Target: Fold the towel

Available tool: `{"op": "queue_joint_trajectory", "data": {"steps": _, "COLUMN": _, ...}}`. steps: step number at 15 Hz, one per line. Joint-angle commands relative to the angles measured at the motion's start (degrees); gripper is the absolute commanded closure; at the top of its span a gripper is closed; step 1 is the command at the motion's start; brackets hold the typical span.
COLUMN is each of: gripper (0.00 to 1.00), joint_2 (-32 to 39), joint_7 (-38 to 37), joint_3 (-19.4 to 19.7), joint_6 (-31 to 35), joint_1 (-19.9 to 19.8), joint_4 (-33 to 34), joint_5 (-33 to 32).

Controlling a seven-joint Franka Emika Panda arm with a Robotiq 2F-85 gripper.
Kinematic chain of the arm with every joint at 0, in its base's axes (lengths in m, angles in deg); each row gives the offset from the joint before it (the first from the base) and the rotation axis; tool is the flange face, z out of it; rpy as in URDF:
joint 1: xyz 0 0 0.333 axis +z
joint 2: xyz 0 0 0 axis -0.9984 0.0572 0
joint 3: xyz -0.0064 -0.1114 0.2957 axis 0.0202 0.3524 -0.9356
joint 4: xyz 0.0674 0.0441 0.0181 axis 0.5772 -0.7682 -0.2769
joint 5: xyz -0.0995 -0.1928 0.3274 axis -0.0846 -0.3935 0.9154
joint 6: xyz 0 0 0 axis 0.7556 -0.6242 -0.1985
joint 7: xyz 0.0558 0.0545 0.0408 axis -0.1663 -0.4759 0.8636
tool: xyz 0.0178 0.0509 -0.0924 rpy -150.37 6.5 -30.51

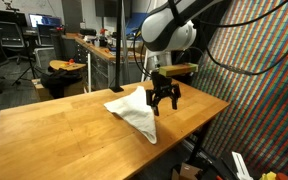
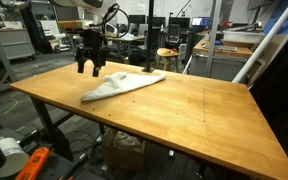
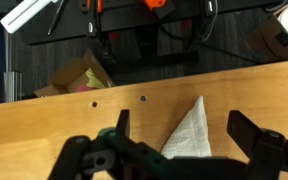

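The white towel (image 1: 134,111) lies folded into a long pointed shape on the wooden table (image 1: 64,135). It shows in both exterior views (image 2: 119,86). In the wrist view its pointed corner (image 3: 189,135) lies between my fingers. My gripper (image 1: 164,103) hangs open and empty just above the towel's end near the table edge; it also shows in an exterior view (image 2: 89,70) and in the wrist view (image 3: 181,128). The fingers do not touch the cloth.
The table (image 2: 184,115) is broad, with two small holes (image 3: 142,98) near its edge. A cardboard box (image 3: 74,78) lies on the floor beyond the edge. A stool (image 2: 166,57) and workbenches stand behind. A patterned wall (image 1: 264,70) is close to the arm.
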Motion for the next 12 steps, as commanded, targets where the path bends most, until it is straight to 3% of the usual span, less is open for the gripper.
{"op": "queue_joint_trajectory", "data": {"steps": 1, "gripper": 0.00, "joint_2": -0.9, "joint_7": 4.5, "joint_3": -0.3, "joint_6": -0.2, "joint_1": -0.6, "joint_4": -3.3, "joint_5": 0.6}}
{"op": "queue_joint_trajectory", "data": {"steps": 12, "gripper": 0.00, "joint_2": 3.5, "joint_7": 2.6, "joint_3": -0.1, "joint_6": 3.9, "joint_1": -1.3, "joint_4": -5.1, "joint_5": 7.5}}
